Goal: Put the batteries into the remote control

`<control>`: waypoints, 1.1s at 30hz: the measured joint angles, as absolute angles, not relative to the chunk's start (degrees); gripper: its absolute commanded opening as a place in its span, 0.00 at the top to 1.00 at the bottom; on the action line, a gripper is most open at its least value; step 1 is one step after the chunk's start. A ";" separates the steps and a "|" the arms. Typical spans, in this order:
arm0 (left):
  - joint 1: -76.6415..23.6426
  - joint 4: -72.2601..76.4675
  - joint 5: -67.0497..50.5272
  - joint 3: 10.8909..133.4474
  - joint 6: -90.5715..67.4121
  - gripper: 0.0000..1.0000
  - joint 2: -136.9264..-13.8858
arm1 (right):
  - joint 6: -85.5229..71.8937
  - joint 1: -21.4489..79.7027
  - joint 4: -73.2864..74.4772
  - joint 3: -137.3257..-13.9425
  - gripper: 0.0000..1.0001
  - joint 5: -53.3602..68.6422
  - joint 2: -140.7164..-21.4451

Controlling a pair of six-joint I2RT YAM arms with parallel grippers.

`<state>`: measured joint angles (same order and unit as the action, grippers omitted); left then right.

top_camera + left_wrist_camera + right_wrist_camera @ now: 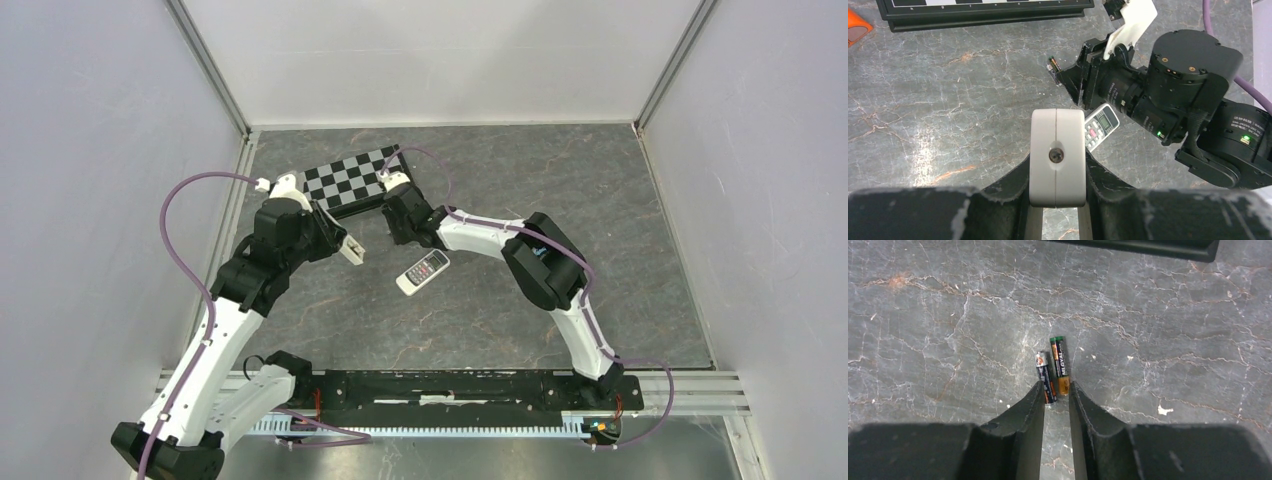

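The remote control (1057, 150), a plain white bar, stands end-on between the fingers of my left gripper (1057, 167), which is shut on it; the top view shows it (352, 250) held above the table left of centre. Two batteries lie side by side on the stone table, one dark blue (1046, 377), one green and orange (1060, 371). My right gripper (1057, 388) has its fingertips just above their near ends. From the left wrist view the batteries (1052, 65) show as a small dark sliver at the right gripper's tips.
A shorter grey-white remote with screen and buttons (423, 271) lies mid-table, below the right gripper (398, 222). A checkerboard panel (355, 178) lies at the back. An orange object (855, 30) sits at the far left. Cage walls close in both sides.
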<state>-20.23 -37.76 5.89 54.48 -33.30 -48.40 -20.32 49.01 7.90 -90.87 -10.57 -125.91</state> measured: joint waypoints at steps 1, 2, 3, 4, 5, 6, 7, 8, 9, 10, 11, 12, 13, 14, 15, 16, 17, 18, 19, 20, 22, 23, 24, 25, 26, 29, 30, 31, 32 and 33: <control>-20.23 -37.80 5.89 54.48 -33.30 0.98 -48.40 | -20.32 49.01 8.01 -91.53 0.71 -10.66 -126.50; -20.23 -37.87 5.89 54.50 -33.28 0.98 -48.40 | -20.34 49.01 8.62 -92.49 0.71 -10.68 -127.20; -20.23 -37.95 5.89 54.50 -33.28 0.98 -48.40 | -20.34 49.01 9.08 -93.56 0.71 -10.83 -127.85; -20.23 -38.09 5.91 54.50 -33.23 0.98 -48.40 | -20.36 49.01 9.52 -94.78 0.71 -11.05 -128.51; -20.23 -38.26 5.91 54.50 -33.10 0.98 -48.40 | -20.43 49.01 10.13 -96.07 0.71 -11.25 -129.21; -20.23 -38.52 5.93 54.59 -32.88 0.98 -48.40 | -20.56 49.01 10.63 -97.23 0.71 -11.49 -129.80; -20.23 -38.81 5.93 54.68 -32.71 0.98 -48.42 | -20.71 49.01 11.38 -98.67 0.71 -11.81 -130.41; -20.21 -38.98 5.93 54.76 -32.58 0.98 -48.45 | -20.82 49.01 11.88 -99.63 0.71 -12.12 -130.89; -20.23 -39.03 5.93 54.81 -32.45 0.98 -48.45 | -20.99 49.01 12.34 -100.31 0.71 -12.36 -131.15; -20.23 -39.03 5.93 54.83 -32.27 0.98 -48.45 | -21.23 49.01 13.13 -101.10 0.71 -12.73 -131.41; -20.23 -39.11 5.93 54.85 -32.14 0.98 -48.45 | -21.34 49.01 13.78 -101.62 0.71 -12.93 -131.61; -20.23 -39.18 5.93 54.87 -32.05 0.98 -48.45 | -21.45 49.01 14.35 -102.13 0.70 -13.17 -131.79; -20.23 -39.27 5.93 54.92 -32.01 0.98 -48.45 | -21.56 49.01 14.94 -102.69 0.70 -13.32 -132.03; -20.23 -39.33 5.93 54.96 -31.99 0.98 -48.45 | -21.69 49.01 15.64 -103.35 0.69 -13.47 -132.33; -20.23 -39.35 5.93 55.00 -31.99 0.98 -48.45 | -21.78 49.01 16.25 -103.96 0.69 -13.61 -132.75; -20.23 -39.35 5.93 55.05 -31.94 0.98 -48.45 | -21.85 49.01 16.84 -104.73 0.68 -13.63 -133.21; -20.23 -39.38 5.91 55.09 -31.94 0.98 -48.45 | -21.87 49.01 17.39 -105.41 0.68 -13.63 -133.75; -20.23 -39.38 5.91 55.13 -31.92 0.98 -48.45 | -21.91 49.01 17.93 -106.00 0.69 -13.63 -134.17; -20.23 -39.35 5.93 55.16 -31.90 0.98 -48.45 | -22.00 49.01 18.39 -106.37 0.70 -13.63 -134.65; -20.23 -39.38 5.91 55.20 -31.88 0.98 -48.45 | -22.15 49.01 18.94 -106.65 0.70 -13.61 -134.96; -20.23 -39.35 5.91 55.24 -31.86 0.98 -48.45 | -22.57 49.01 19.79 -106.72 0.72 -13.76 -135.28; -20.23 -39.38 5.91 55.24 -31.86 0.98 -48.45 | -22.79 49.01 20.08 -106.89 0.73 -13.76 -135.28; -20.23 -39.38 5.91 55.24 -31.86 0.98 -48.45 | -23.00 49.01 20.38 -107.02 0.75 -13.82 -135.31; -20.23 -39.38 5.91 55.24 -31.86 0.98 -48.45 | -23.24 48.99 20.71 -107.11 0.76 -13.85 -135.31; -20.23 -39.38 5.89 55.24 -31.86 0.98 -48.45 | -23.55 48.99 20.86 -107.13 0.78 -13.96 -135.33; -20.23 -39.38 5.74 55.27 -31.86 0.98 -48.45 | -24.23 48.99 21.39 -107.48 0.84 -14.09 -135.44; -20.23 -39.38 5.65 55.27 -31.86 0.98 -48.42 | -24.27 48.99 21.63 -107.72 0.87 -14.11 -135.57; -20.23 -39.40 5.48 55.29 -31.86 0.98 -48.42 | -24.36 48.97 21.91 -108.07 0.88 -14.11 -135.74; -20.23 -39.40 5.43 55.33 -31.86 0.98 -48.40 | -24.38 48.95 22.13 -108.33 0.90 -14.17 -135.85; -20.23 -39.38 5.39 55.33 -31.83 0.98 -48.36 | -24.43 48.95 22.44 -108.60 0.91 -14.31 -135.92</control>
<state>-20.23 -39.38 5.39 55.33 -31.83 -48.36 -24.43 48.95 22.44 -108.60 -14.31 -135.92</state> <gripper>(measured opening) 0.316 0.134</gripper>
